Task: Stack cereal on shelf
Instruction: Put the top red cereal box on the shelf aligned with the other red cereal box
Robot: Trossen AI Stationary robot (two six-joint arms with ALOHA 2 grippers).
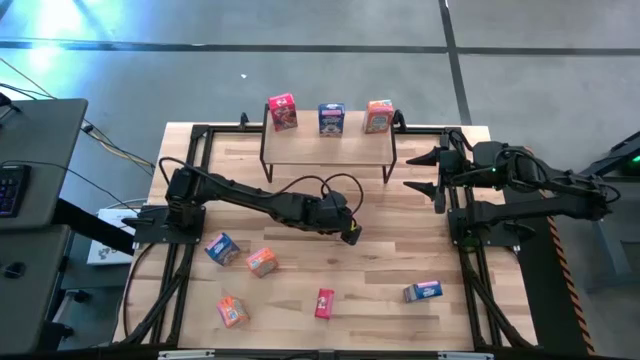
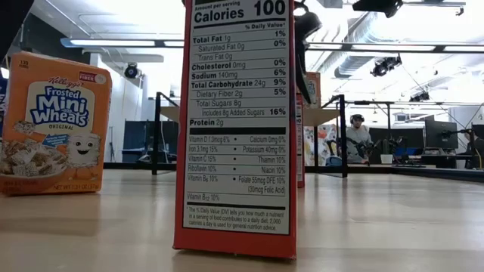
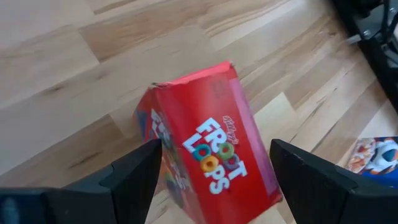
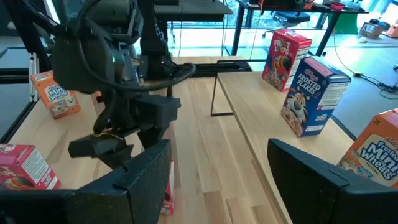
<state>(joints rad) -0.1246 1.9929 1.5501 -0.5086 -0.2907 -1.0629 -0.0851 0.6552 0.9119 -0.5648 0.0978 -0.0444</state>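
With three boxes already on the shelf [image 1: 328, 146], the left gripper [image 3: 211, 174] hangs released astride a red cereal box [image 3: 211, 149] on the counter [image 1: 400, 245], so the next move calls for lowering and clenching, while the right gripper [image 1: 425, 170], also released, waits beside the shelf.

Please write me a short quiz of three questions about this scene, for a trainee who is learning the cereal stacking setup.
1. How many cereal boxes stand on the shelf?
2. True or false: the right gripper holds a box.
3. Which box lies between the fingers of the left gripper? A) blue B) red C) orange

Key: 1. Three: one red, one blue, one orange. 2. False: it is open and empty, beside the shelf. 3. B, the red box.
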